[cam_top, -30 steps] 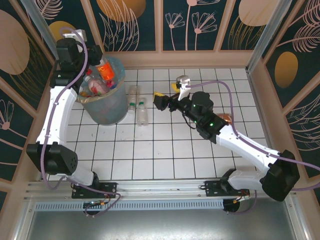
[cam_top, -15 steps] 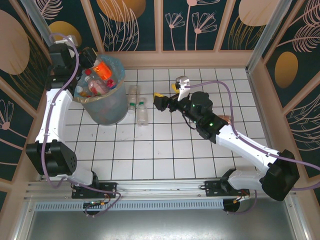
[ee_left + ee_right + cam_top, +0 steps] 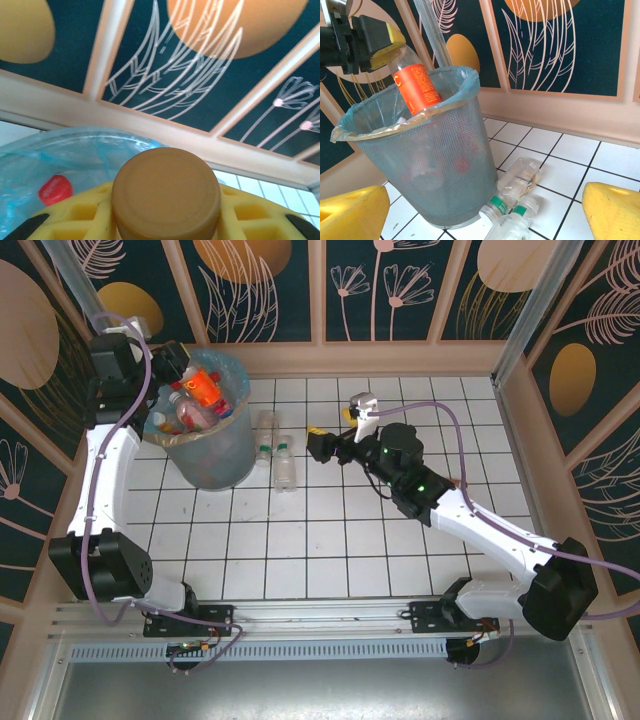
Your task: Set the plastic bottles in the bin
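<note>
orange bottle (image 3: 415, 89) over the bin (image 3: 435, 165)
left jaws hold it tight; next they let go. right jaws wide open, empty.

Arms (image 3: 105, 470) have white links (image 3: 490, 530), black joints (image 3: 405, 452), lilac cables (image 3: 452, 415); left pincer (image 3: 180, 365) and right pincer (image 3: 333, 421) wear yellow, perhaps foam, pads (image 3: 350, 215).

White tiled table (image 3: 330, 540); leaf-patterned walls (image 3: 400, 290)

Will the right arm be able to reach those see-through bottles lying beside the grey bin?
Probably yes. The right arm's open tool hovers just right of the clear plastic bottles, with nothing between them; the round grey bin stands on their other side.
</note>
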Tool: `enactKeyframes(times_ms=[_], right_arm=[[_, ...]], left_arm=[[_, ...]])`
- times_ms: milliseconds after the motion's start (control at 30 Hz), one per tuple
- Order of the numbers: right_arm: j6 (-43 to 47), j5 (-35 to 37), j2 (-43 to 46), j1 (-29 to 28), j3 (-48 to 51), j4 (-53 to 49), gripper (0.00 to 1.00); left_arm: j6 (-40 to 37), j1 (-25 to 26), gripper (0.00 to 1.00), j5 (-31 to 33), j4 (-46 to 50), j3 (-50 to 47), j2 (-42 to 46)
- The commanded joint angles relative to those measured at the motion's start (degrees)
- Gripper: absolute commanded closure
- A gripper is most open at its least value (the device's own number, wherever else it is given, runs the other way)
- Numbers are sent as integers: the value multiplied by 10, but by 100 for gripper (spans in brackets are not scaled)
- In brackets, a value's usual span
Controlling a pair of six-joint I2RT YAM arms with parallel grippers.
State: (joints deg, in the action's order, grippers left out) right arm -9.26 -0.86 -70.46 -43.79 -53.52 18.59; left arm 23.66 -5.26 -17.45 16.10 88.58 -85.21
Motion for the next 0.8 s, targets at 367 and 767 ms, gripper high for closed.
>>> enactKeyframes(times_ms=[367, 767], right_arm=[[5, 15, -7, -9, -12, -7, 1], [8, 27, -9, -12, -13, -9, 1]], left_arm=[[-12, 0, 61, -74, 73, -7, -16], [-17, -11, 33, 62, 63, -2, 21]])
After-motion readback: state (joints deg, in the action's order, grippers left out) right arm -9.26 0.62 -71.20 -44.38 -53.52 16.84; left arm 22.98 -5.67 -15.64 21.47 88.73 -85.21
